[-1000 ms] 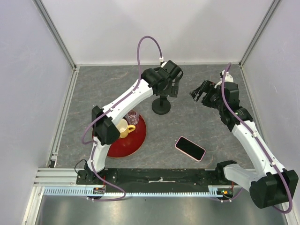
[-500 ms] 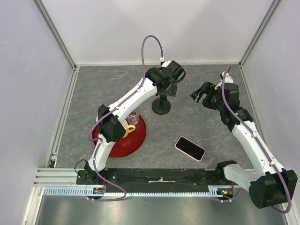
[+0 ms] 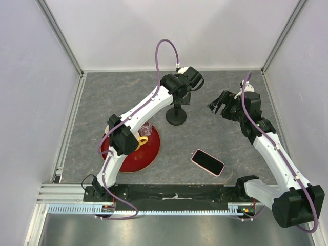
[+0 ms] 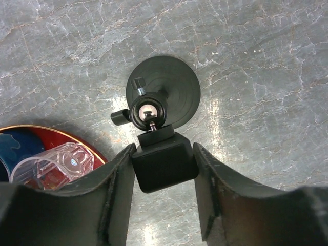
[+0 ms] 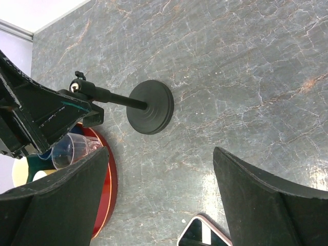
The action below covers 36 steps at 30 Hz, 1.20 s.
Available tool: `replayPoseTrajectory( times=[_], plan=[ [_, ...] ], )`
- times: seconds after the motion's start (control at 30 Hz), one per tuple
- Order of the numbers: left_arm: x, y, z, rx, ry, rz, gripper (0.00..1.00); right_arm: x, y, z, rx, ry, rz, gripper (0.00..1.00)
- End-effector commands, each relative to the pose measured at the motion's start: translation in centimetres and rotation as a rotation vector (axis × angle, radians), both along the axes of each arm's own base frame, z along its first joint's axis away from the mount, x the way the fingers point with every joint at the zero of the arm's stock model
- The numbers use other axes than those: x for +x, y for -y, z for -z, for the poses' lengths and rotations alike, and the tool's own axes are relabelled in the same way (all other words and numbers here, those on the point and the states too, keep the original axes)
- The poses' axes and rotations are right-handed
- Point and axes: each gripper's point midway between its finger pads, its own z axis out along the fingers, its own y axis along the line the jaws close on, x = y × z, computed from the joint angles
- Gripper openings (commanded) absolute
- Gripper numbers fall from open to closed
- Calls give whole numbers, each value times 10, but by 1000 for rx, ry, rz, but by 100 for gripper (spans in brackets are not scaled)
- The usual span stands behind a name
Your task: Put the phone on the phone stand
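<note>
The phone stand [image 3: 176,118] stands mid-table, its black disc base [image 4: 174,82] seen below its ball joint and block-shaped head [image 4: 164,164]. My left gripper [image 4: 164,149] hangs over it from above, and both fingers press the sides of that head. The phone [image 3: 208,162], with its black screen and pink rim, lies flat on the table nearer the front, to the right of the stand. Only its corner [image 5: 205,233] shows in the right wrist view. My right gripper [image 3: 218,104] hovers right of the stand, open and holding nothing, above bare table [image 5: 160,154].
A red round tray [image 3: 146,154] lies left of the stand, with a yellow mug [image 3: 137,141] and a clear plastic cup [image 4: 51,164] on it. White walls and metal rails close in the grey stone-patterned table.
My left gripper's fingers have closed in from wide open onto the stand's head. The left arm shifted slightly. The right arm and the phone have stayed put.
</note>
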Motion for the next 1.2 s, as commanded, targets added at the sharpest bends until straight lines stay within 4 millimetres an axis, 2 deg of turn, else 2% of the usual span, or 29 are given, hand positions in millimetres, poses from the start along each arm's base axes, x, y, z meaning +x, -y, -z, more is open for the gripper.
replayPoseTrajectory(
  times=[0.0,0.07,0.17,0.27,0.3,0.37,0.4,0.43,0.5,0.53,0.57,0.6,0.63,0.7,0.77,0.8,0.83,0.9,0.93,0.97,1.03,1.07,1.1,1.17],
  plan=[
    [6,5,-15,-45,55,-43,48,2,-2,-6,5,28,-15,90],
    [6,4,-14,-46,51,-42,43,2,-2,-4,10,23,-18,89],
    [4,8,-10,-63,46,-32,29,3,-5,-2,18,18,-30,90],
    [3,9,-10,-81,52,-22,13,3,-12,-2,48,13,-60,90],
    [2,8,-14,-93,61,-21,2,3,-15,0,58,10,-68,90],
    [0,10,-8,-110,63,-15,2,4,-20,1,86,12,-88,89],
    [-2,9,-18,-140,82,-11,2,1,-27,6,118,-5,-111,89],
    [-6,5,-4,-130,61,-16,2,2,-30,7,139,-9,-120,89],
    [-4,9,-9,-190,98,-25,2,0,-39,9,197,-18,-150,89],
    [-12,3,-4,-205,90,-32,2,0,-42,11,217,-22,-156,89],
    [-6,10,-14,-274,139,-34,2,2,-45,6,239,3,-169,89],
    [-8,9,-14,-296,147,-38,2,0,-48,10,272,-17,-172,89],
    [-15,4,-9,-326,141,-49,2,0,-50,11,285,-19,-173,88],
    [-10,8,-14,-420,166,-52,2,1,-51,11,308,-5,-174,88],
    [-16,4,-5,-491,131,-62,2,3,-51,9,325,4,-166,88],
    [-12,8,-12,-548,156,-62,2,2,-52,12,325,-1,-164,87],
    [-16,3,2,-561,131,-70,2,3,-51,10,332,5,-157,87],
    [-12,6,-14,-646,185,-54,2,3,-52,13,344,0,-153,87],
    [-15,1,1,-655,168,-65,2,4,-52,12,351,9,-154,87],
    [-14,-1,-4,-685,183,-66,2,3,-54,11,363,3,-161,87],
    [-12,-7,6,-746,174,-72,2,3,-56,13,376,-2,-169,87],
    [-10,-7,1,-787,193,-64,2,3,-57,12,388,-3,-170,87],
    [-14,-9,12,-806,175,-55,2,3,-57,14,391,-6,-170,87],
    [-7,-12,2,-877,226,-46,2,4,-57,13,397,-2,-166,87]
  ],
)
